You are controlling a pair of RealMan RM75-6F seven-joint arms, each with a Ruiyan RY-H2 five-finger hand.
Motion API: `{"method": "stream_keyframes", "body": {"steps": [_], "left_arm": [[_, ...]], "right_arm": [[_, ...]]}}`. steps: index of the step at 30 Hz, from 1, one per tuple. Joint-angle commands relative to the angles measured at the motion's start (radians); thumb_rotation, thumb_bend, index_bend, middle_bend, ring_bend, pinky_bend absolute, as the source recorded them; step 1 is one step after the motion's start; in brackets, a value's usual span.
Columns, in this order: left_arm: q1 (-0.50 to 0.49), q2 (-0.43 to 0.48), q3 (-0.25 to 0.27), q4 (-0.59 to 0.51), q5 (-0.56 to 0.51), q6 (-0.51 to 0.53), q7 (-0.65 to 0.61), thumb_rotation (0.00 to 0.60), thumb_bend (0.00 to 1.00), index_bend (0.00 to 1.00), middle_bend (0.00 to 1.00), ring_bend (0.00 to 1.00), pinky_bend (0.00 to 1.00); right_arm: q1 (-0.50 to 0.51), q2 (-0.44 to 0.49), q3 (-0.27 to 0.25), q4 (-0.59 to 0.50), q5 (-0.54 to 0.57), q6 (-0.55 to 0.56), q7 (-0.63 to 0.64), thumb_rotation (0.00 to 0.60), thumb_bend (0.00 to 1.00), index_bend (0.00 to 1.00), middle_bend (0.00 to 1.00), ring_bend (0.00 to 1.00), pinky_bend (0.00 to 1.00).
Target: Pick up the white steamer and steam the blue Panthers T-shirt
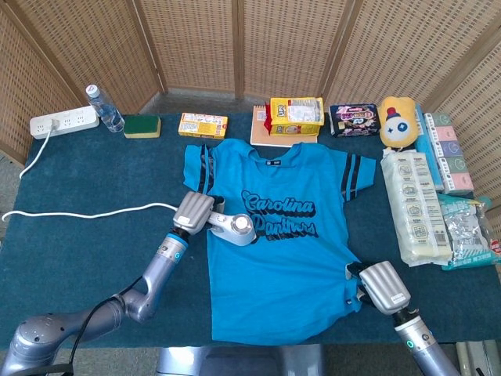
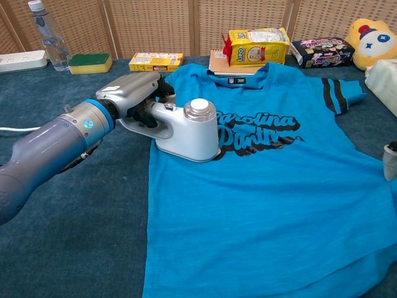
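My left hand (image 2: 133, 94) grips the handle of the white plastic steamer (image 2: 185, 130). The steamer sits on the left side of the flat blue Panthers T-shirt (image 1: 286, 251). My right hand (image 1: 381, 287) grips the shirt's bottom right corner, holding it taut.

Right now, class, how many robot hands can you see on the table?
2. The left hand holds the white steamer on the T-shirt's left side; the right hand grips its lower right hem.
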Motion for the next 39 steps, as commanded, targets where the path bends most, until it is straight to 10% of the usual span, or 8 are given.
{"method": "stream_keyframes", "body": {"steps": [1, 39], "left_arm": [[0.002, 0.003, 0.006, -0.014, 0.004, -0.002, 0.0, 0.6, 0.48, 0.56, 0.73, 0.66, 0.76], [0.021, 0.02, 0.094, -0.201, 0.093, 0.019, -0.016, 0.6, 0.48, 0.56, 0.73, 0.66, 0.76]], "right_arm": [[0.0, 0.0, 0.0, -0.001, 0.0, 0.001, 0.0, 0.6, 0.57, 0.64, 0.59, 0.64, 0.8], [-0.009, 0.009, -0.002, -0.003, 0.001, 0.009, -0.001, 0.6, 0.57, 0.64, 0.59, 0.65, 0.8]]}}
